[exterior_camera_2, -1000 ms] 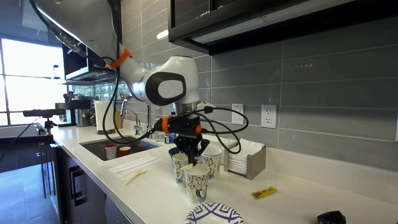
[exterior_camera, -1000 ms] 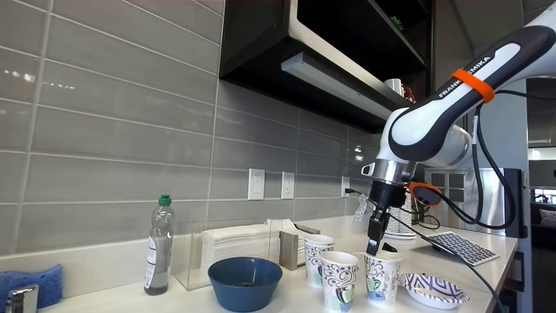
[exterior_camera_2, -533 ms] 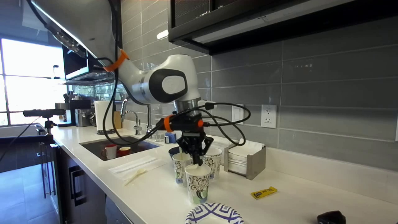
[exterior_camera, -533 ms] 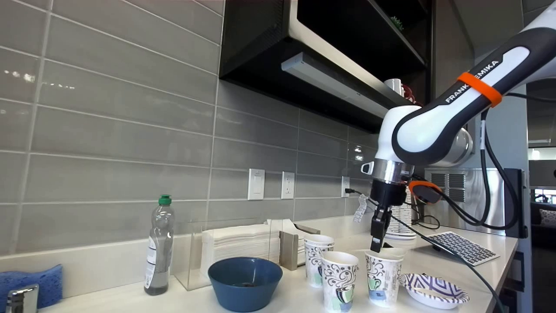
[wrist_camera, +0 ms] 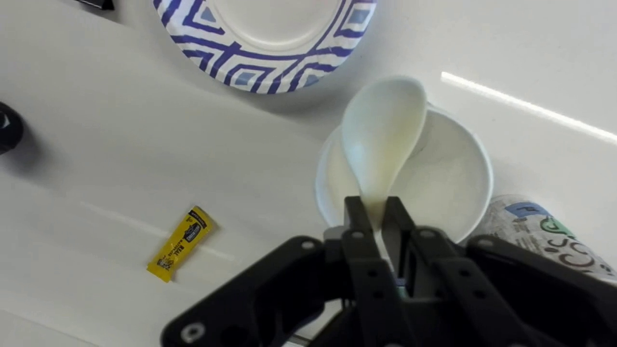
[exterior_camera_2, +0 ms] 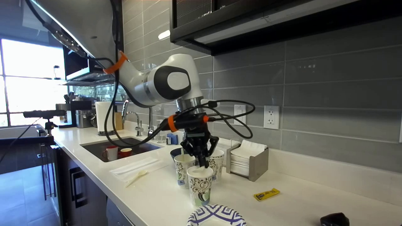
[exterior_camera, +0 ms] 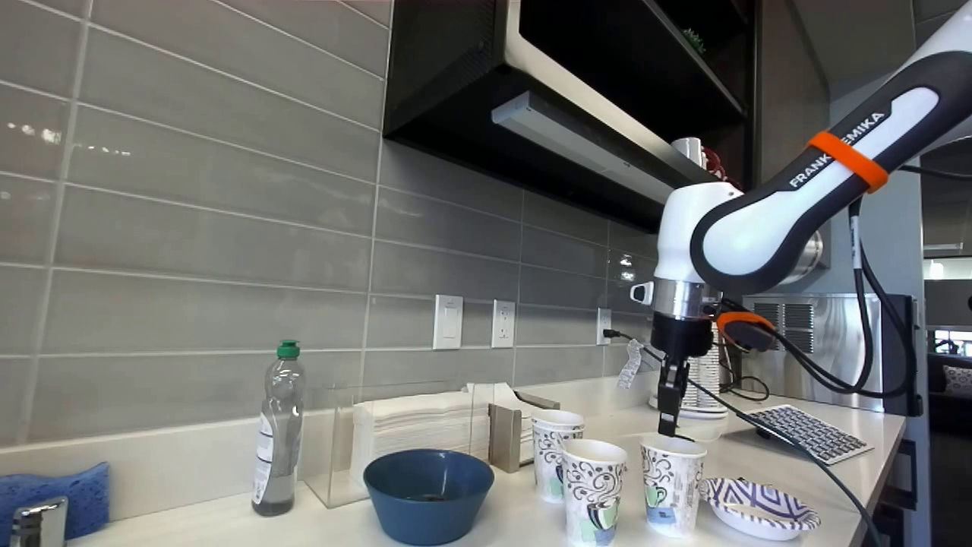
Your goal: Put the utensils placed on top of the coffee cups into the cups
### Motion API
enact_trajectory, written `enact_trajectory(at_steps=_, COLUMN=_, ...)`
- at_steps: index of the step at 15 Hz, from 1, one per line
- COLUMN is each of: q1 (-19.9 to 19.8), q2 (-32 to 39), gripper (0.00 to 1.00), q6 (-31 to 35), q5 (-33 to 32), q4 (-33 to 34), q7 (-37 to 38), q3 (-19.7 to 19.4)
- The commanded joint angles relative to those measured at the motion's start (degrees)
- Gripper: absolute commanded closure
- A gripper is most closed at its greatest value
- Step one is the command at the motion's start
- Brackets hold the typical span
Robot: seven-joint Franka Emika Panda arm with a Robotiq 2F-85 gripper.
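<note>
Spoon [wrist_camera: 384,127] pinched by the tool [wrist_camera: 376,212] at the mouth of a cup [wrist_camera: 455,168]; whether inside, unclear.

Far window [exterior_camera_2: 31,91] burnt white, cabinet underside [exterior_camera: 456,129] nearly black.
In an exterior view, daylight floods in from the far left; tiles [exterior_camera: 213,228] in both exterior views catch small glints. In the wrist view, 1 hard streak of glare crosses the counter [wrist_camera: 530,48], a soft shadow edges the patterned dish [wrist_camera: 260,62], and the spoon [wrist_camera: 385,125] looks slightly blurred.
</note>
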Motion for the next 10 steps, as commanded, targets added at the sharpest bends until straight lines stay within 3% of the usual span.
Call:
enact_trajectory(at_steps=1, q1=-0.93, q2=0.35, gripper=0.97, q6=-1.7, q5=-2.93, q4=1.1, q7=0.96, q3=0.98)
enact_trajectory(at_steps=10, q1=-1.77, q2=0.35, gripper=0.97, q6=1.09, q5=-10.27, q4=0.95, q7=3.69, q3=1.28)
